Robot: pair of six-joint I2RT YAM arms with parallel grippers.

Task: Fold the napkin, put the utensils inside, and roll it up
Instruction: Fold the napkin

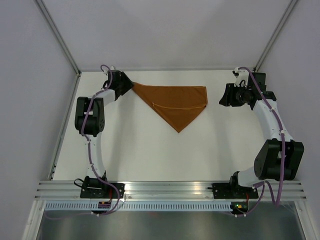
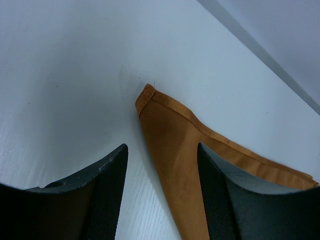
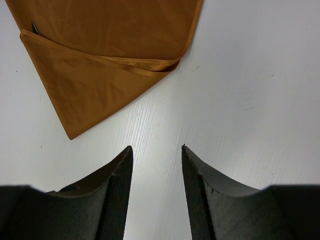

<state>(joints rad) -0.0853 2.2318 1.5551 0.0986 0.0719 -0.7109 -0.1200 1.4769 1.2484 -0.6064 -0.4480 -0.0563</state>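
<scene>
The napkin (image 1: 175,102), a folded triangle at upper centre, looks thin, limp and slippery. Pinch its hemmed left corner, by the left gripper (image 2: 161,150), fingers spread. The right gripper (image 3: 157,150) is spread too.

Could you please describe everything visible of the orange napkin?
The napkin is rust-orange, slightly shiny cloth with a stitched hem, folded into a triangle flat on the white table, long edge toward the far wall, point toward the arms. A flap crosses its middle. The left gripper hangs over its left corner, jaws open; the right gripper is apart from it.
</scene>
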